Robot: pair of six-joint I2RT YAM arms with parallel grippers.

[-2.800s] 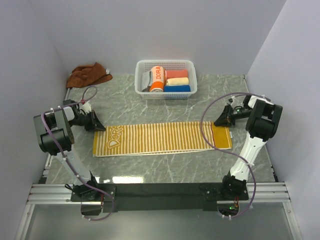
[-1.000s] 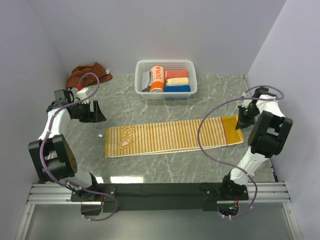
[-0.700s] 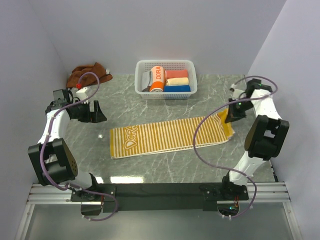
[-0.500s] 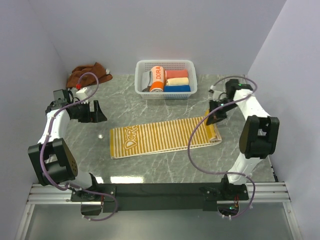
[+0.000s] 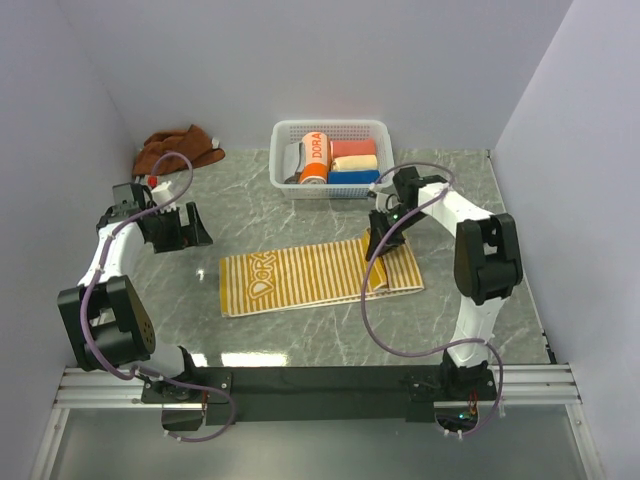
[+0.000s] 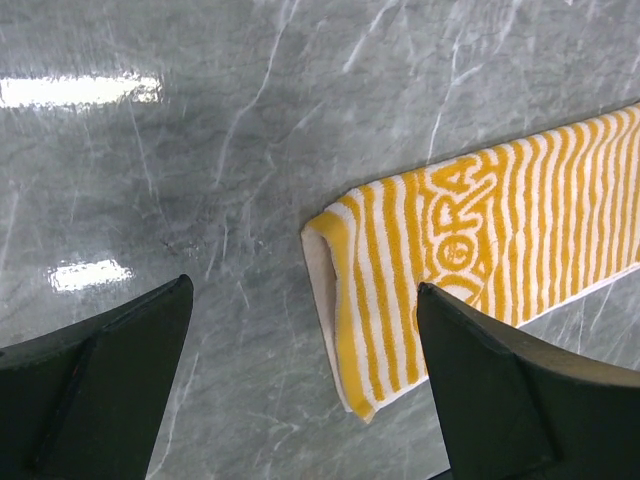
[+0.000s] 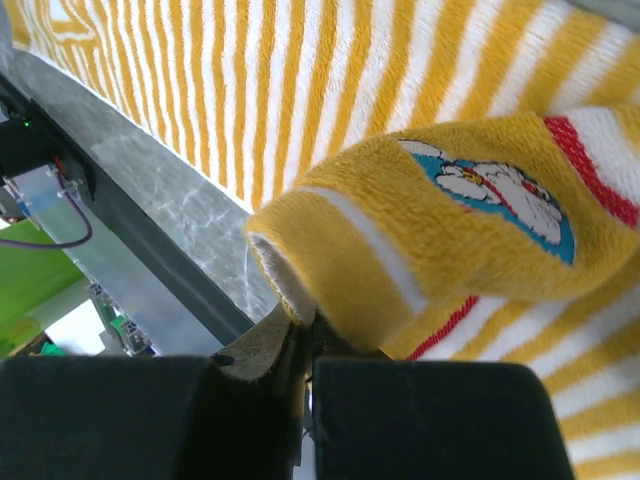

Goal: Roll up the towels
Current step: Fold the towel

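Overhead view of a grey marbled table with two robot arms. A striped towel, cream-yellow with orange stripes and lettering, lay flat as a long folded strip across the middle of the table. Its right end was raised and curled back over the strip.

The right gripper was clamped tight on that curled end. In the right wrist view the jaws pinched a thick fold of fleecy pile bearing a small cartoon patch.

The left gripper hung with its jaws spread wide and nothing between them, a little beyond the strip's left end. Its wrist view showed the two dark fingers framing the lettered end, which lay on the table apart from them.

A brown towel sat crumpled in the far left corner, untouched. A white basket stood at the back centre.

The striped towel looked light, soft and limp, so it would probably sag and bend wherever it was lifted. Its pile should grip well between the fingers, and nothing about it seemed fragile. The folded layers could slip apart, and the whole strip might slide on the glossy table. The best hold appeared to be the short edge, pinched through every layer, with the lettered end pinned down as an anchor. The brown towel would likely need spreading flat before any edge could be taken.
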